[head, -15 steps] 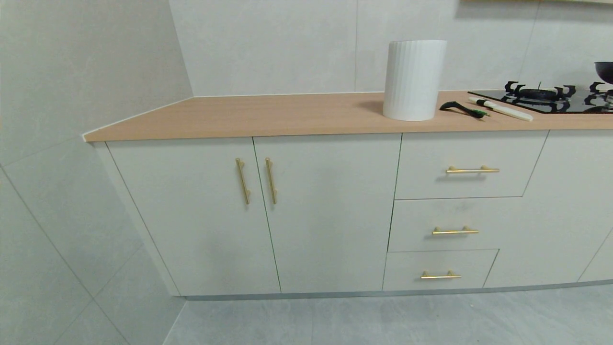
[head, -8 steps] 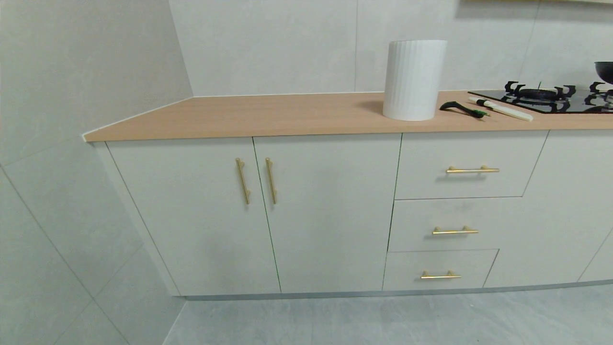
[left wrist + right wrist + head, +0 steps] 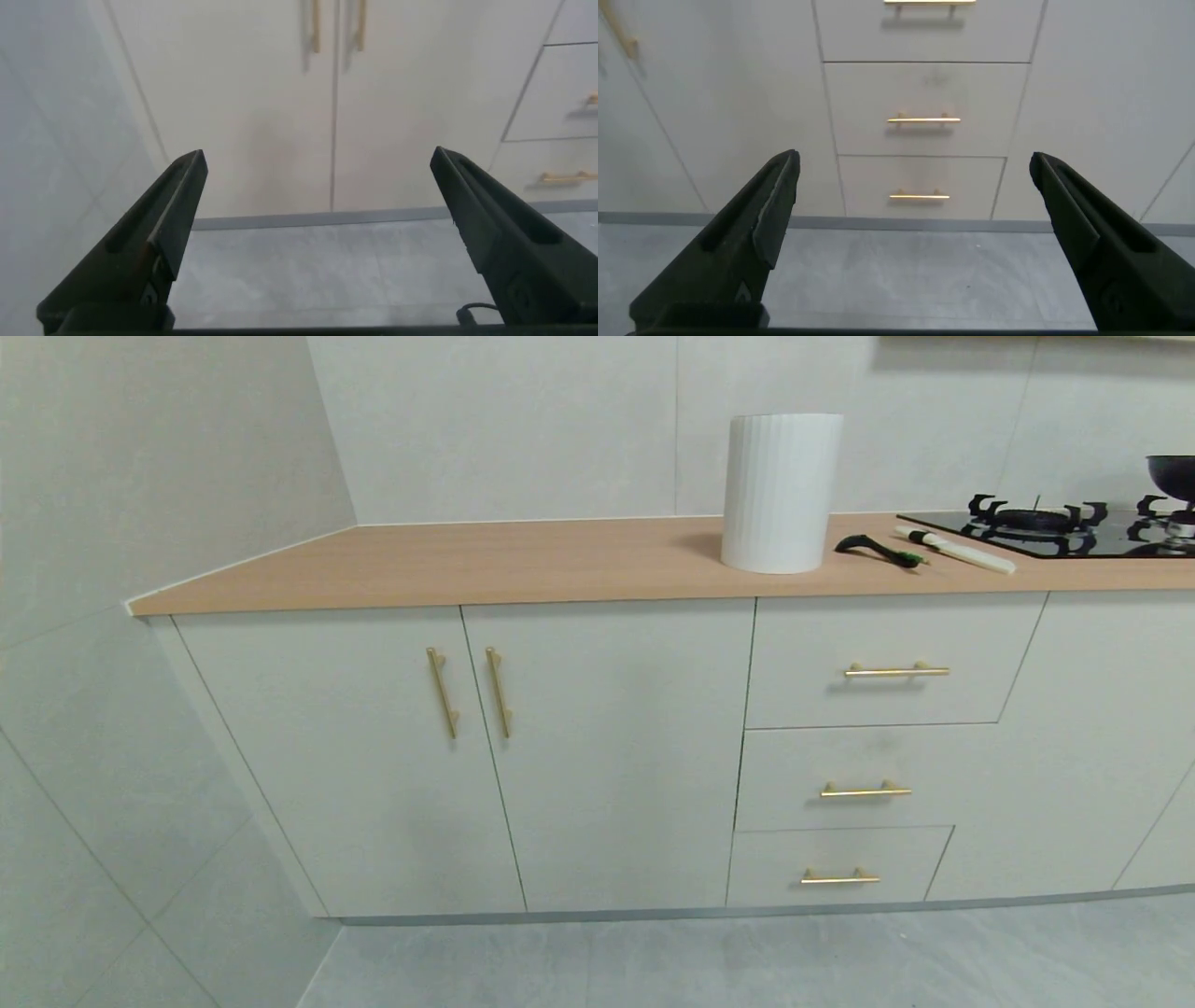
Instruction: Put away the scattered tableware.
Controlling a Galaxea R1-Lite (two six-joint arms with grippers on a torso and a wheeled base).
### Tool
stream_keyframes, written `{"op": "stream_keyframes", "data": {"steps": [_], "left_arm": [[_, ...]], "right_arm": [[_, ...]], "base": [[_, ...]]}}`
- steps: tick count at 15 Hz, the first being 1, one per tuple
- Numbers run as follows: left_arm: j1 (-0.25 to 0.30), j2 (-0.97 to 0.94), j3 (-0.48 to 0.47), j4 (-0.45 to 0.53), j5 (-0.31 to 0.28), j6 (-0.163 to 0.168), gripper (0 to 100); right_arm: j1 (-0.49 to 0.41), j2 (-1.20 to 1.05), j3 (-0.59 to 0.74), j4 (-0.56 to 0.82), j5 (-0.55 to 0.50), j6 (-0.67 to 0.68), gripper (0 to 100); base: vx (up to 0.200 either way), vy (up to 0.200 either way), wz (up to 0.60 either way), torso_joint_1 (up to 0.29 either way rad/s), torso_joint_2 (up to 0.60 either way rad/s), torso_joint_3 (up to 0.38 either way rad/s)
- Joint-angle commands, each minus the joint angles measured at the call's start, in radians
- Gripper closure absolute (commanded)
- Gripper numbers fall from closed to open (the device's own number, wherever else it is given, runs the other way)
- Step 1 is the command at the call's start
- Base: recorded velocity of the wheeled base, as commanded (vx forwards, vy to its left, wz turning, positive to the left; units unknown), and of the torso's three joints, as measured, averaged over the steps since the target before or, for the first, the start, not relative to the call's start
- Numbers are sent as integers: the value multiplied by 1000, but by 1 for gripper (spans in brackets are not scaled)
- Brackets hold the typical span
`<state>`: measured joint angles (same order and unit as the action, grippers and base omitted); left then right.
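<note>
holding fingers (image 3: 159, 243) spread, left gripper (image 3: 316, 157) and right gripper (image 3: 913, 159) face cabinets (image 3: 607, 747); canister's (image 3: 780, 490) contents hidden.

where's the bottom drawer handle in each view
Head view: bottom drawer handle, lowest of three gold handles, right of the double doors.
Left wrist view: the handle sits just outside one finger of the left gripper.
Right wrist view: the handle is centred between the right gripper's fingers.
Shared landmark: grey plinth strip just below it.

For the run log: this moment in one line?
left gripper open, empty | right gripper open, empty | black tool, white tool on counter near canister
</note>
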<state>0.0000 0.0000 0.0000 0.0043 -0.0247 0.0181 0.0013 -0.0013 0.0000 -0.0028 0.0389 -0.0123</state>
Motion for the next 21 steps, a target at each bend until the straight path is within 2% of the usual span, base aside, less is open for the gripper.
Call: {"op": "stream_keyframes", "data": {"steps": [1, 10, 16, 21], "left_arm": [[0, 2, 0, 0, 0, 2, 0], [0, 2, 0, 0, 0, 0, 0], [0, 2, 0, 0, 0, 2, 0], [0, 0, 0, 0, 0, 0, 0]], "right_arm": [[0, 1, 0, 0, 1, -1, 0], [0, 3, 0, 0, 1, -1, 0], [0, 3, 0, 0, 1, 0, 0], [0, 1, 0, 0, -1, 3, 0]], "base": [[0, -200, 0, 7, 2, 17], [0, -200, 0, 2, 4, 7], [0, 0, 0, 0, 0, 0], [160, 0, 0, 4, 3, 2]]}}
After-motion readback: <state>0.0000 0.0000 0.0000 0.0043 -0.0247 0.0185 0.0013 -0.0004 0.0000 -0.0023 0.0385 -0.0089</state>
